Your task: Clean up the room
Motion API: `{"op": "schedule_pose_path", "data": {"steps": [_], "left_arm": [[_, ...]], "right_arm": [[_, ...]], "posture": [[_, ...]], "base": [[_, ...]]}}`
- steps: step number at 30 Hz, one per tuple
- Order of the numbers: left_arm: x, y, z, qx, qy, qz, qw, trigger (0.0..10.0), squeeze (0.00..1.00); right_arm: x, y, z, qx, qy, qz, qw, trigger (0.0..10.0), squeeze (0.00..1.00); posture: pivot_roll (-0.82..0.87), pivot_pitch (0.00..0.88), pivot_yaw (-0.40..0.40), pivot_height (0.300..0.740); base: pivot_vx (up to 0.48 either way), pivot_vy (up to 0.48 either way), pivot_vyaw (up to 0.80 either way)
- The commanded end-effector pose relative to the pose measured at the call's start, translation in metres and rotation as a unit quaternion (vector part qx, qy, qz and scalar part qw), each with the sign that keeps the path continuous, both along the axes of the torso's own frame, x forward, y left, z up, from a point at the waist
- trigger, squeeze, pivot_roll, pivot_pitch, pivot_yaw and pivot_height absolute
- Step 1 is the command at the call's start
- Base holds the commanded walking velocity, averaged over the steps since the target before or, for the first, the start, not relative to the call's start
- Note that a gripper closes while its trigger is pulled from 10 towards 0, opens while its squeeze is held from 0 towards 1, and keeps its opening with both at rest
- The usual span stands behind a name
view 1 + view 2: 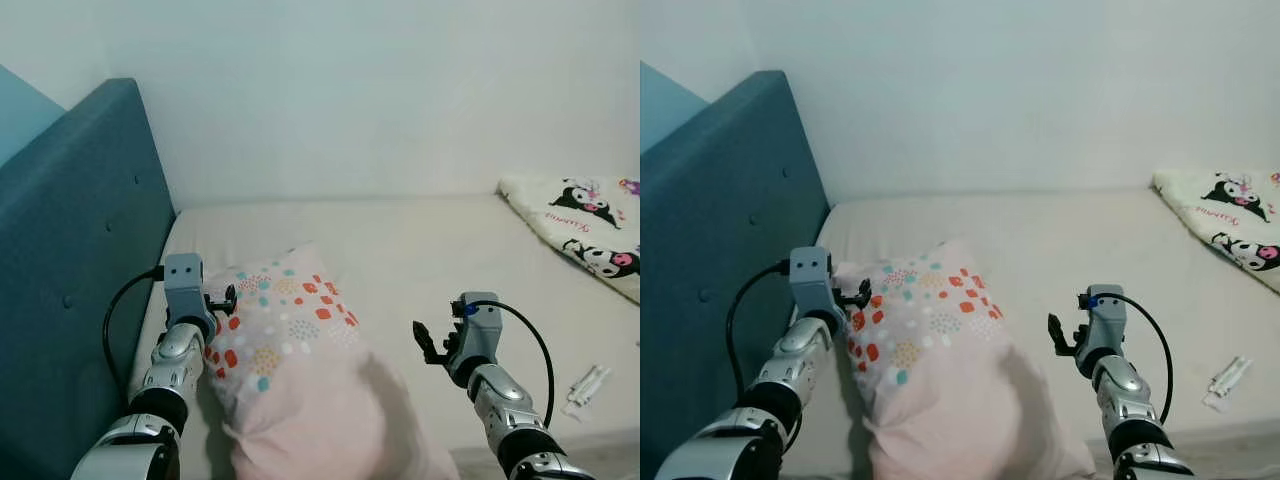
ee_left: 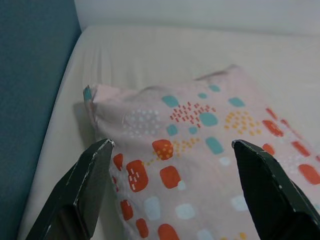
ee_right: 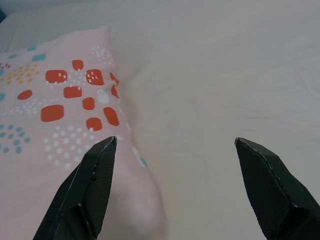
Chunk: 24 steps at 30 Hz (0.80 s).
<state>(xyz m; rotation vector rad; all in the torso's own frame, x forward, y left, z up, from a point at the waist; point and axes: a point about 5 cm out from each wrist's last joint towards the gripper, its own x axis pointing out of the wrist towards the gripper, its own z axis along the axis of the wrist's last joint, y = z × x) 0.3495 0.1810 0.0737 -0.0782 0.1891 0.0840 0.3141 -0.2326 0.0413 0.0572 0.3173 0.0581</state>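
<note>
On the bare mattress (image 1: pixel 450 250), near the blue headboard (image 1: pixel 70 250), lies a pink pillow (image 1: pixel 300 380) patterned with orange, teal and yellow blotches. The left end effector (image 1: pixel 222 298) sits at the pillow's headboard-side edge with its fingers spread, holding nothing; the right end effector (image 1: pixel 428 342) hovers beside the pillow's other side, also spread and empty. The pillow looks soft and light, likely to sag and fold when lifted, so a corner or seam, or a pinch from both sides, seems the best hold. A folded blanket (image 1: pixel 590 225) printed with black-and-white cartoon figures lies at the far right of the bed; small script beneath one figure is too small to read. A small white object (image 1: pixel 586 385) rests near the mattress edge.
</note>
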Motion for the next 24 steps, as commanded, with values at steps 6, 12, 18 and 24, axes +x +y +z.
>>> {"op": "schedule_pose_path", "data": {"steps": [6,12,18,24], "left_arm": [[-0.005,-0.001,-0.009,0.015,0.019,0.009,1.0,10.0,0.0],[-0.007,-0.001,-0.011,0.018,0.023,0.018,0.999,10.0,0.0],[-0.023,-0.003,-0.037,0.033,0.09,0.025,0.995,10.0,0.0],[-0.035,0.006,-0.054,-0.003,0.141,0.05,0.989,10.0,0.0]], "right_arm": [[0.001,0.008,0.001,0.01,-0.007,0.02,1.0,10.0,0.0],[0.001,0.011,0.0,0.01,-0.003,0.034,0.999,10.0,0.0],[-0.006,0.006,-0.011,0.005,0.047,0.041,0.998,10.0,0.0],[-0.007,-0.001,-0.009,0.003,0.049,0.036,0.998,10.0,0.0]], "posture": [[-0.01,0.0,-0.01,0.74],[-0.01,0.0,-0.009,0.74],[0.0,0.0,-0.006,0.725],[0.0,0.0,-0.008,0.7]], "base": [[0.0,0.0,0.0],[0.0,0.0,0.0],[0.0,0.0,0.0],[0.0,0.0,0.0]]}}
